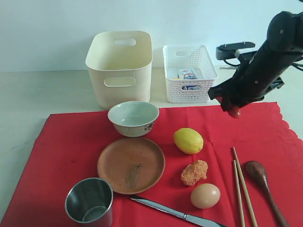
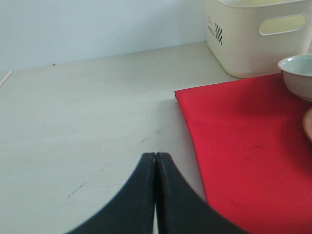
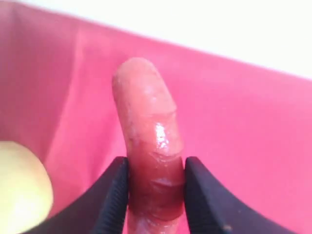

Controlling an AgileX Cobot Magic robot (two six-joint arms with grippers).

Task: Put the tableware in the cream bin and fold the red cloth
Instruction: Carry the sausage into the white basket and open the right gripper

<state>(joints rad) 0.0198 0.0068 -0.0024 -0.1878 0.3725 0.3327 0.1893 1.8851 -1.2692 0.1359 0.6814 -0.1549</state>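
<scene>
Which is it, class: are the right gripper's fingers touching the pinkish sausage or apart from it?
Touching. In the right wrist view the right gripper has both fingers pressed flush against the sausage, no gap on either side.

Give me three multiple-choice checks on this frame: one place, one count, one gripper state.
1. The lemon lies: A on the brown plate; B on the red cloth; C in the right gripper.
2. Chopsticks in view: A one; B two; C four.
3. The right gripper is: A open, empty; B out of view; C shut on a reddish sausage.
Key: B, it rests on cloth right of the plate; B, a pair lies beside the spoon; C, the jaws pinch it in the right wrist view.
</scene>
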